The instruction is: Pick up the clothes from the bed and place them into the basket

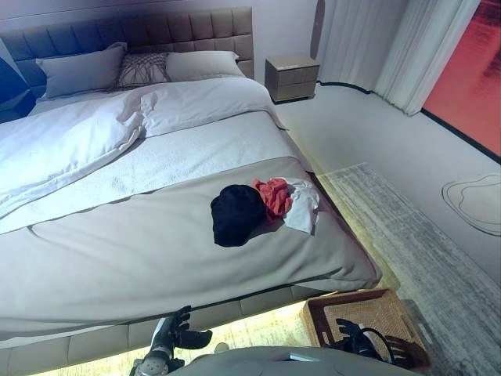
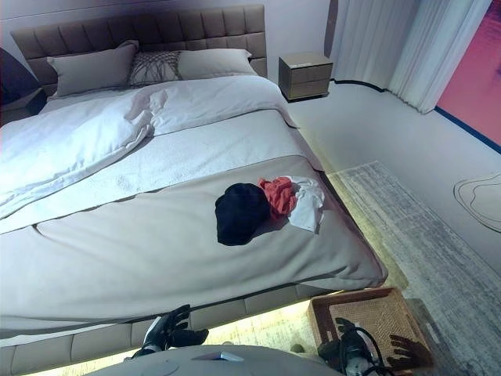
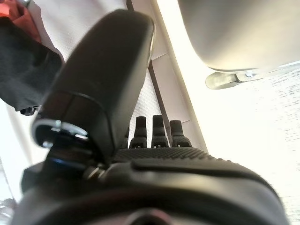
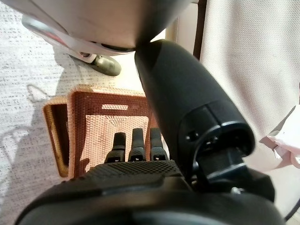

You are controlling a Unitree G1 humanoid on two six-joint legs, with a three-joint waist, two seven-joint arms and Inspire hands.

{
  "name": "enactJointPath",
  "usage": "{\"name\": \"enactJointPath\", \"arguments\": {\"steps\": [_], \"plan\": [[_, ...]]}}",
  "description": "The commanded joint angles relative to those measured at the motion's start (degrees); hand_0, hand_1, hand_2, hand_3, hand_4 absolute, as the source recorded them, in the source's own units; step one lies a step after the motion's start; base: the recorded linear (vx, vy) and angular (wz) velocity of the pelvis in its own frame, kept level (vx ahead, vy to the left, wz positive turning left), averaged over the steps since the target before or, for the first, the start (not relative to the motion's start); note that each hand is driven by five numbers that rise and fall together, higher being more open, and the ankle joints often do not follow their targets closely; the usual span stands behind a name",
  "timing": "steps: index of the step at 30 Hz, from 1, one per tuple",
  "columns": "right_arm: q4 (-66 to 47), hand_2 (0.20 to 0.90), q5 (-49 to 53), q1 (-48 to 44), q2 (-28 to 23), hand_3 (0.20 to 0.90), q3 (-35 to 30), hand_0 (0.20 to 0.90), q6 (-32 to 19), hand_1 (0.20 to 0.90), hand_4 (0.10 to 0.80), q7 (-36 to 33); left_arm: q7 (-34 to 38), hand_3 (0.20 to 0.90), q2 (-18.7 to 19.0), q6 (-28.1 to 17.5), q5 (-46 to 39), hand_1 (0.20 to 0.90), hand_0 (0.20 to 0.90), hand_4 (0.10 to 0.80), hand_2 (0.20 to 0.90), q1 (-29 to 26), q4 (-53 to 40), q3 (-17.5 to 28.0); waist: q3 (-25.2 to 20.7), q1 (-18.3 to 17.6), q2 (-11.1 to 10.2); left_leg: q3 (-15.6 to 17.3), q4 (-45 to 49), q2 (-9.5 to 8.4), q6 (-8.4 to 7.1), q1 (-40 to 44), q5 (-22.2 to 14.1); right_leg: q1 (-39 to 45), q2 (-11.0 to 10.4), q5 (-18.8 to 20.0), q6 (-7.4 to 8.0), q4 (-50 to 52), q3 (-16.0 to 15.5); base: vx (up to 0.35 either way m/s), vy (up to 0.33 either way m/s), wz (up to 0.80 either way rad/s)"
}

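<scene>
Three pieces of clothing lie in a small pile on the bed (image 1: 156,258), right of the middle of the frame in the head views. The black garment (image 1: 235,214) is on the left of the pile. The red garment (image 1: 273,195) is in the middle and touches the black one. The white garment (image 1: 304,205) is on the right, near the bed's edge. All three are on the grey cover at the foot of the bed.

The basket (image 1: 368,317) sits on the floor in the lower right of the frame, just beside the foot of the bed. It is brown and woven, and nothing shows inside it. The right wrist view shows its bare woven bottom too.

So no part of the job looks done yet. All three pieces have to be picked up and put in the basket.

The left hand (image 1: 174,333) is at the bottom of the frame, left of the middle, low in front of the bed. Its fingers are straight and loose, and it holds nothing. The right hand (image 2: 348,345) is at the bottom right, over the basket. Its fingers are straight and loose too, and it is empty. Both hands are well apart from the pile, so I think the robot has to reach to the clothes first.
</scene>
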Motion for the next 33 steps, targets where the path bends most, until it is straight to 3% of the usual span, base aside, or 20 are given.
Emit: {"name": "enactJointPath", "arguments": {"steps": [1,7,12,19,24,26,33], "plan": [[2.4,0.900,-1.9,-5.3,2.0,0.900,0.7,0.900,0.2,0.900,0.800,0.0,-0.6,0.900,-1.5,-0.7,-0.8,0.900,0.900,0.800,0.900,-5.0,0.1,0.5,3.3,0.7,-0.7,1.1,0.4,-0.95,0.46,5.3,-9.1,4.5,-2.3,-5.9,1.61,1.7,-2.8,0.000,0.000,0.00],[1.8,0.900,-4.6,-5.5,1.8,0.900,1.3,0.900,-0.1,0.900,0.800,-3.5,-1.6,0.900,-1.7,0.5,-2.4,0.900,0.900,0.800,0.900,-5.2,0.3,0.7,3.5,0.8,-0.7,1.1,0.4,-0.92,0.46,5.2,-8.9,4.3,-2.4,-5.9,1.65,1.9,-2.8,0.000,0.000,0.00],[-1.8,0.900,-14.9,-7.2,-0.2,0.900,4.0,0.900,-1.4,0.900,0.800,-13.1,-0.6,0.900,-1.1,0.4,-2.4,0.900,0.900,0.800,0.900,-5.9,-1.0,0.1,4.2,1.5,-0.8,0.7,0.6,-1.02,0.54,5.1,-8.9,4.4,-2.5,-5.8,1.75,2.1,-3.2,-0.002,-0.008,0.00],[-24.5,0.900,-23.1,-15.7,-10.4,0.900,11.2,0.900,7.0,0.900,0.800,-24.2,1.0,0.900,3.3,0.0,-1.3,0.900,0.900,0.800,0.900,-5.6,-8.6,-4.7,5.9,3.3,-1.7,-0.2,1.6,-1.03,0.94,3.7,-9.0,3.1,-2.4,-5.7,1.43,2.9,-2.8,-0.019,-0.053,0.06],[-35.6,0.900,-25.1,-26.3,-20.8,0.900,12.0,0.900,13.0,0.900,0.800,-20.8,-0.6,0.900,6.6,0.9,-3.7,0.900,0.900,0.800,0.900,-4.7,-14.8,-5.0,6.8,4.6,-2.2,-0.4,3.2,-1.06,0.76,2.6,-9.7,2.3,-2.8,-6.1,1.35,3.6,-3.0,0.039,-0.035,0.10],[-40.0,0.900,-23.0,-36.3,-25.3,0.900,13.1,0.900,18.0,0.900,0.800,-19.2,-2.7,0.900,8.6,1.1,-6.2,0.900,0.900,0.800,0.900,-5.2,-19.4,-5.0,9.0,5.9,-2.4,-1.3,10.0,-1.33,0.59,-2.9,-10.7,-1.7,-3.5,-8.0,0.25,9.3,-3.9,-0.081,-0.042,0.02],[-37.7,0.900,-21.2,-56.3,-30.1,0.900,17.4,0.900,19.6,0.900,0.800,-21.0,-1.6,0.900,10.3,-1.0,-12.4,0.900,0.900,0.800,0.900,-9.4,-26.4,-6.9,17.2,8.1,-1.2,-3.3,27.2,-2.84,0.83,-17.4,-14.8,-14.7,-5.2,-13.1,-2.63,25.2,-4.8,-0.222,0.021,0.12]]}}
